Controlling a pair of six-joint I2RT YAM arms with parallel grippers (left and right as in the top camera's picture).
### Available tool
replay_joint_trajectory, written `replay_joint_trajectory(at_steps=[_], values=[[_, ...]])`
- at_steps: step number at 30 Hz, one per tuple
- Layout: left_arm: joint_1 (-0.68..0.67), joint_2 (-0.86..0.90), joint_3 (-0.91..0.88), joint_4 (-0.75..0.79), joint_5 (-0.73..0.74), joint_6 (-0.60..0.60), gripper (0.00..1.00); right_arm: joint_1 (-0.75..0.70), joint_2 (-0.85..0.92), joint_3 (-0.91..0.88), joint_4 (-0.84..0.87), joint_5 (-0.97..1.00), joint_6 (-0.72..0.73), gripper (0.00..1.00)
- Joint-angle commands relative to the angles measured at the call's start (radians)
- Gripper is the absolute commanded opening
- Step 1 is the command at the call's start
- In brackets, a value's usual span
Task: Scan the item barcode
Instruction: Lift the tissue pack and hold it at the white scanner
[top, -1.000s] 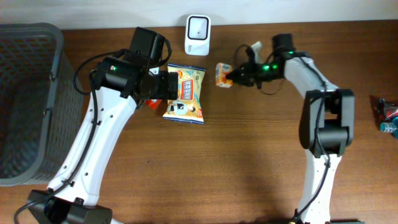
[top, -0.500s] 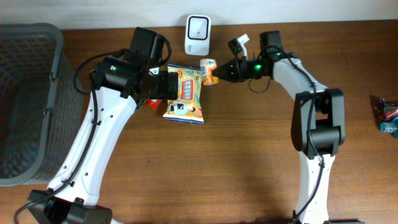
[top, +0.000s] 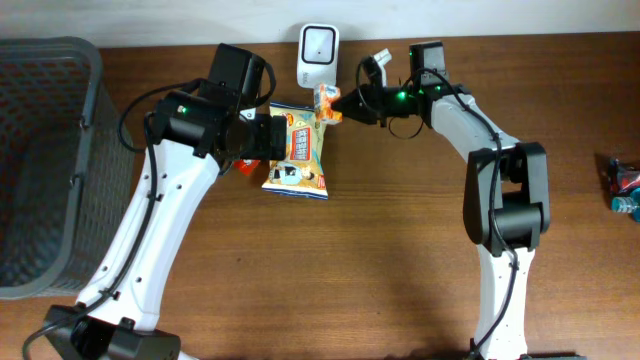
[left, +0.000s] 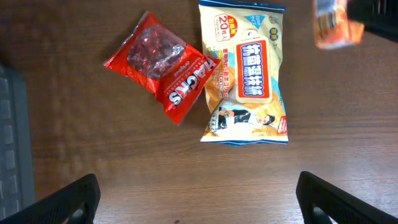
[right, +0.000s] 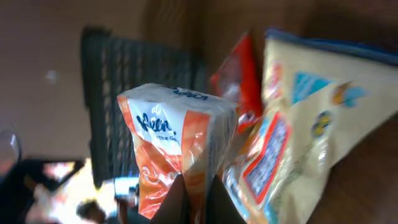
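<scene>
Looking down from the top camera, I see the right arm (top: 468, 115) reaching across the back of the brown surface (top: 400, 250). The right jaws are pinched tight on a small orange and white snack packet (top: 328, 102). The packet is up off the surface. It sits just in front of the white barcode scanner (top: 318, 43), near the scanner's lower right corner. I cannot tell if the two touch. The packet also hangs by the top right corner of a yellow chip bag (top: 298, 150).

From the right wrist camera, the packet (right: 180, 155) fills the middle of the view, with the dark jaw tips closed on its bottom edge. It has blue writing on a white top and an orange lower part. Behind it are the chip bag (right: 292, 124), a red bag (right: 239, 81) and a dark mesh basket (right: 124, 93), all blurry.

My left arm (top: 165, 205) hangs over the chip bag. The left jaws are spread wide and hold nothing. In the left wrist camera, the chip bag (left: 245, 74) lies flat with its front side up. A red candy bag (left: 165, 65) lies beside it on the left, with its corner on top of the chip bag's edge. The packet (left: 336, 25) shows as an orange blur at the top right.

The gray basket (top: 40, 150) sits at the far left of the surface. Some small items (top: 622, 185) lie at the far right edge.
</scene>
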Motion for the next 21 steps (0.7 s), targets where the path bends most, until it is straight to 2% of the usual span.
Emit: replay_joint_trajectory(at_steps=[1, 4, 5, 7, 9, 10, 15, 17, 19, 21], values=[[0.002, 0.005, 0.006, 0.002, -0.007, 0.016, 0.99, -0.003, 0.011, 0.138, -0.009, 0.188, 0.102, 0.04], [0.002, 0.005, 0.006, 0.002, -0.007, 0.016, 0.99, 0.006, 0.011, 0.3, -0.215, 0.498, 0.031, 0.04], [0.002, 0.005, 0.006, 0.002, -0.007, 0.016, 0.99, 0.018, 0.011, 0.388, -0.35, 0.714, -0.029, 0.04], [0.002, 0.005, 0.006, 0.002, -0.007, 0.016, 0.99, 0.047, 0.011, 0.499, -0.497, 1.076, -0.095, 0.04], [0.002, 0.005, 0.006, 0.002, -0.007, 0.016, 0.99, 0.093, 0.011, 0.56, -0.534, 1.379, -0.192, 0.04], [0.002, 0.005, 0.006, 0.002, -0.007, 0.016, 0.99, 0.135, 0.011, 0.572, -0.503, 1.518, -0.314, 0.04], [0.002, 0.005, 0.006, 0.002, -0.007, 0.016, 0.99, 0.267, 0.045, 0.571, -0.325, 1.777, -0.738, 0.04], [0.002, 0.005, 0.006, 0.002, -0.007, 0.016, 0.99, 0.303, 0.073, 0.571, -0.239, 1.804, -0.876, 0.04], [0.002, 0.005, 0.006, 0.002, -0.007, 0.016, 0.99, 0.321, 0.098, 0.571, -0.177, 1.804, -0.944, 0.04], [0.002, 0.005, 0.006, 0.002, -0.007, 0.016, 0.99, 0.326, 0.117, 0.571, -0.139, 1.794, -0.945, 0.04]])
